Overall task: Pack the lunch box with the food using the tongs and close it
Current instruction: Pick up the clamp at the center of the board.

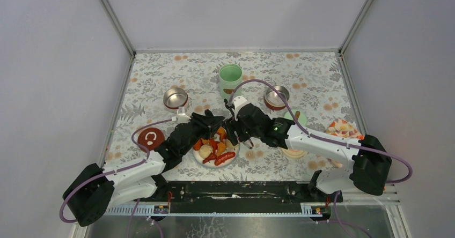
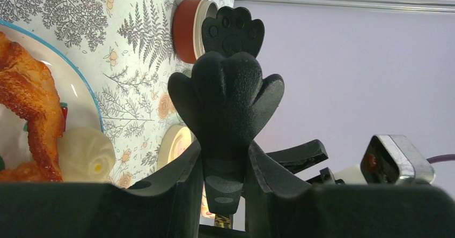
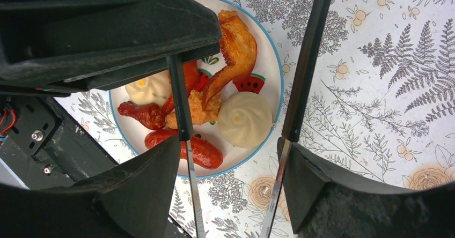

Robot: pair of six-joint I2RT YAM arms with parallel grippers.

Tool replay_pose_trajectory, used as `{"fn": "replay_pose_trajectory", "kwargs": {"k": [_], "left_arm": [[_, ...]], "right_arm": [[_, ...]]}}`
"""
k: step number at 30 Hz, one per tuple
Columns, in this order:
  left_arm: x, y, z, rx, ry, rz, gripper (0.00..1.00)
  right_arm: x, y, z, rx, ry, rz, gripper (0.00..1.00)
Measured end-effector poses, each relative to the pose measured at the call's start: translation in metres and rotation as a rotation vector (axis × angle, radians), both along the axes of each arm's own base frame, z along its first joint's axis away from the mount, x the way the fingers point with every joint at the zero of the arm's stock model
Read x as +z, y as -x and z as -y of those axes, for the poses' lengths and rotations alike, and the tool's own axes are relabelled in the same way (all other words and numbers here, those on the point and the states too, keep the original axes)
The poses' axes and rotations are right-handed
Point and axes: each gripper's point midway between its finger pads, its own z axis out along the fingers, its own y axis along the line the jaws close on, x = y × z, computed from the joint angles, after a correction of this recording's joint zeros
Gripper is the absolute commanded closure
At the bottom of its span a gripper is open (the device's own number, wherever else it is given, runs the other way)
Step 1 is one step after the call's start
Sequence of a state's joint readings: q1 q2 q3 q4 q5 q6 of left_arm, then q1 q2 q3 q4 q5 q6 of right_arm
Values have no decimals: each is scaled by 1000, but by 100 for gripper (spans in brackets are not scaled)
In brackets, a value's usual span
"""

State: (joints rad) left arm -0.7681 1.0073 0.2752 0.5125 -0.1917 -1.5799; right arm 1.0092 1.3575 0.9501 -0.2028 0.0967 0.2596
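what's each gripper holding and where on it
Left gripper: one arm of the black paw-tipped tongs, clamped just below the paw. Right gripper: the same tongs, one finger outside each arm, partway along.

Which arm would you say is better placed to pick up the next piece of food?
Right, probably: its tongs hang open at the plate, with the bun between their arms; the left gripper just holds one of those arms.

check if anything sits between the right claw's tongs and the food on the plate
Yes: the left claw, holding one arm of the same tongs, hangs over one side of the plate and covers part of the food. The pale bun and red sausage on the plate's other side lie uncovered below the right claw and its tongs.
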Motion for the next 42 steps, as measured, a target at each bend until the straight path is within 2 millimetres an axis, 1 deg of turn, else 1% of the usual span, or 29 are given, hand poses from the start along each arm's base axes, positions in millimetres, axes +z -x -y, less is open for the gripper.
{"fn": "replay_pose_trajectory", "kwargs": {"k": [4, 8, 12, 15, 18, 20, 29, 36, 40, 41, 42], "left_arm": [[2, 0, 0, 1, 8, 1, 100], [3, 0, 0, 2, 12, 0, 100], [3, 0, 0, 3, 17, -4, 92], [3, 0, 0, 4, 23, -8, 87], [3, 0, 0, 5, 25, -13, 76], [2, 1, 0, 5, 28, -16, 71], [-1, 1, -1, 11, 41, -39, 60], [-7, 2, 0, 7, 32, -56, 57], [-11, 3, 1, 2, 26, -68, 47], [-14, 4, 1, 0, 20, -74, 36], [-14, 4, 1, 0, 20, -74, 31]], "right_arm": [[-5, -1, 0, -1, 17, -2, 33], [-4, -2, 0, -4, 21, 4, 37], [-3, -2, 1, -6, 22, 5, 40], [-3, -2, 1, -7, 22, 5, 44], [-2, -1, 0, -3, 21, 4, 47], [-2, 0, -1, -1, 19, 2, 48], [-1, 2, -2, 8, 14, -5, 48], [0, 5, 0, 13, 18, -12, 48], [-2, 6, 2, 13, 26, -17, 48], [-1, 6, 2, 13, 24, -16, 49], [-1, 6, 2, 13, 24, -16, 49]]}}
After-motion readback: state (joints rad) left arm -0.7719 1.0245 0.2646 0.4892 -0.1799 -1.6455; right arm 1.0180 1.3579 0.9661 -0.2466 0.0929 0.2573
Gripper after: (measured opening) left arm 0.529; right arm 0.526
